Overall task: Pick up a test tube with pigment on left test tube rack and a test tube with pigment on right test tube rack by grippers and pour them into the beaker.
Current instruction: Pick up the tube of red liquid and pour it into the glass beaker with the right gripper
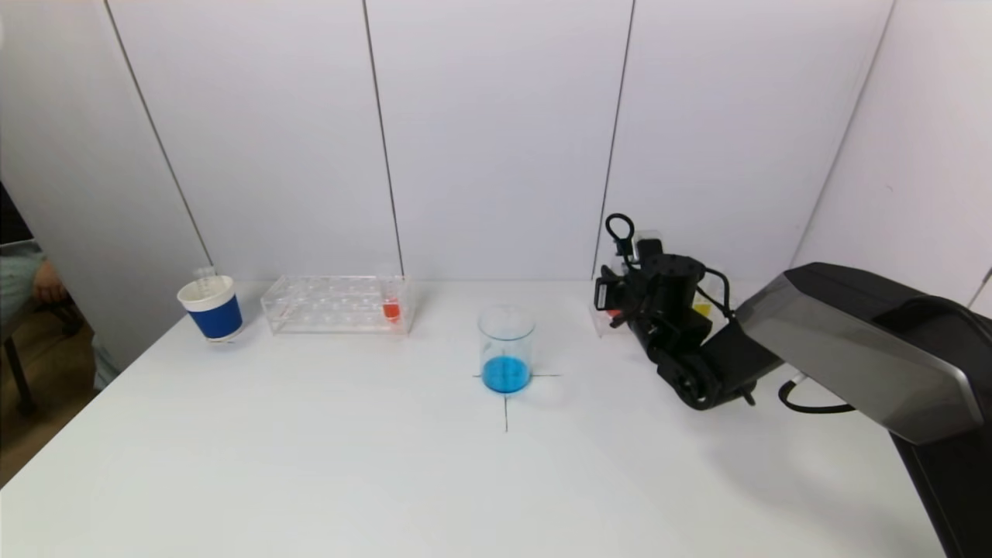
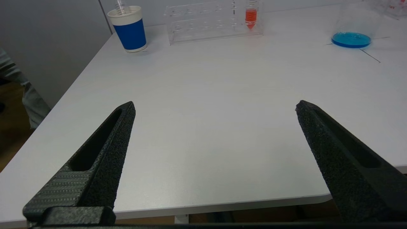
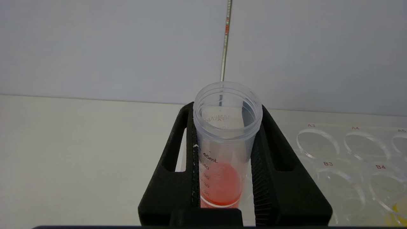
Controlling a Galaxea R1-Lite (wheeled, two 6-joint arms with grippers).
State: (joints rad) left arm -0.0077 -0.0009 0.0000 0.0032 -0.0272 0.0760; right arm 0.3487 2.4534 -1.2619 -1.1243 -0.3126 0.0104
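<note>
A clear beaker [image 1: 507,349] with blue liquid stands on a cross mark at the table's middle. The left rack [image 1: 337,304] holds one tube with red pigment [image 1: 391,308] at its right end. My right gripper [image 1: 620,304] is at the right rack [image 1: 701,306], which it largely hides. In the right wrist view the right gripper [image 3: 225,109] is shut on an upright open tube [image 3: 226,127] with red pigment, at the end of the rack [image 3: 337,149]. My left gripper [image 2: 214,106] is open and empty above the table's front left part, out of the head view.
A blue and white paper cup [image 1: 211,308] with an empty tube in it stands left of the left rack. Yellow pigment shows in the right rack [image 3: 399,208]. A person [image 1: 31,279] sits past the table's left edge. A wall runs close behind the racks.
</note>
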